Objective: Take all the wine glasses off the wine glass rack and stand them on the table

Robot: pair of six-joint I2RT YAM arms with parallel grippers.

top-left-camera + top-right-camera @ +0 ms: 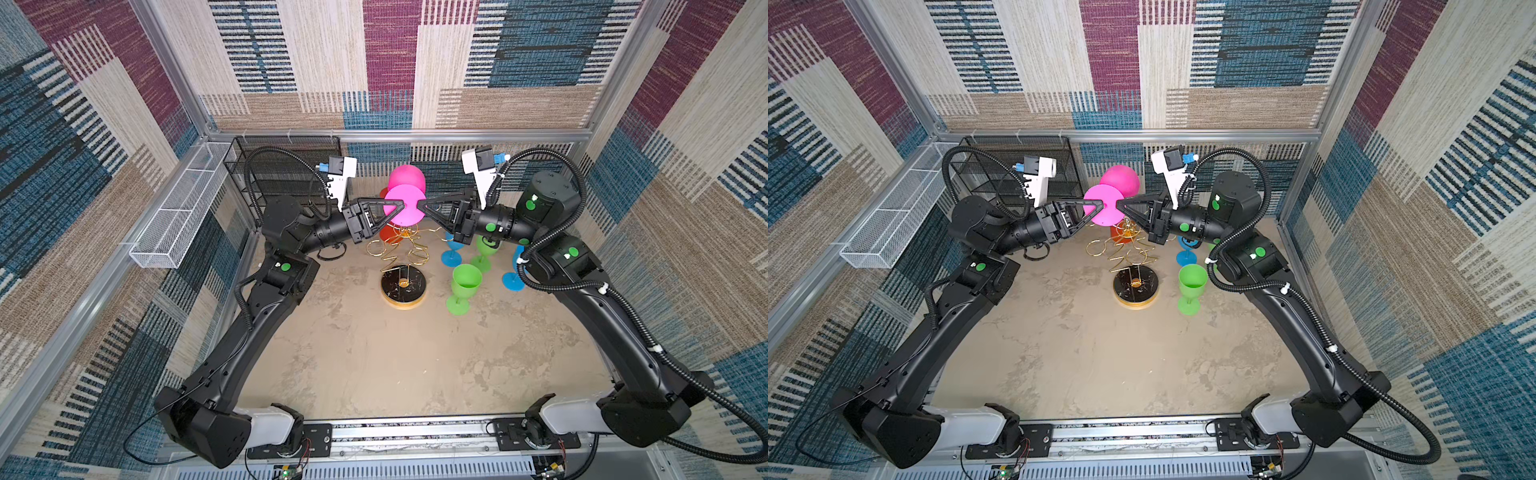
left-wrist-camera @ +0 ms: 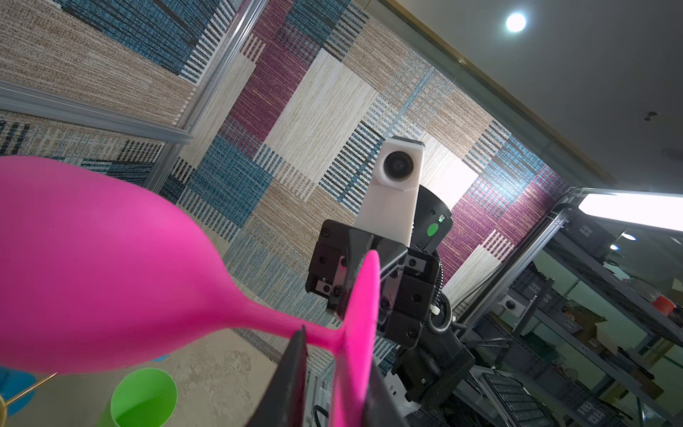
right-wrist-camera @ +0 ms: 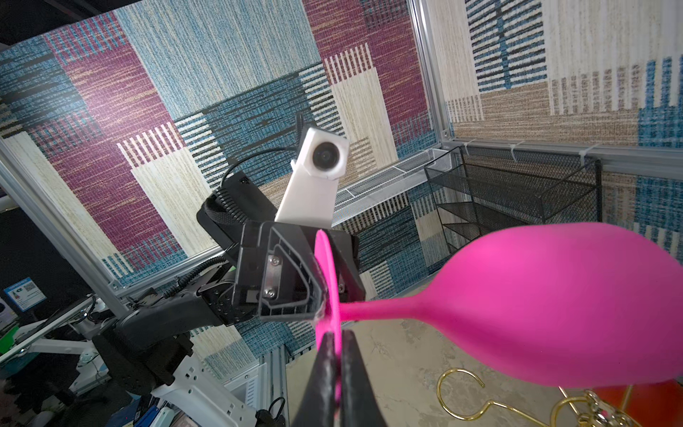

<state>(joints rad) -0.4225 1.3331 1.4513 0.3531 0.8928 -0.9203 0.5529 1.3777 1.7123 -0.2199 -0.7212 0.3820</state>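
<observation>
The pink wine glass (image 1: 406, 195) (image 1: 1106, 208) lies on its side in the air above the gold wine glass rack (image 1: 405, 247) (image 1: 1133, 249). It is apart from the rack's ring-ended arms (image 3: 460, 392). My right gripper (image 1: 417, 205) (image 3: 336, 334) is shut on the rim of the glass's foot. From the opposite side, my left gripper (image 1: 401, 203) (image 2: 336, 349) is closing across the same foot beside the stem. The bowl (image 2: 92, 266) (image 3: 554, 307) points toward the back wall. An orange glass (image 1: 388, 233) hangs on the rack.
Green glasses (image 1: 465, 282) (image 1: 484, 249) and blue glasses (image 1: 451, 255) (image 1: 513, 276) stand on the table to the right of the rack's black base (image 1: 403, 287). A black mesh shelf unit (image 1: 282, 166) stands at the back left. A long white mesh basket (image 1: 183, 208) hangs on the left wall.
</observation>
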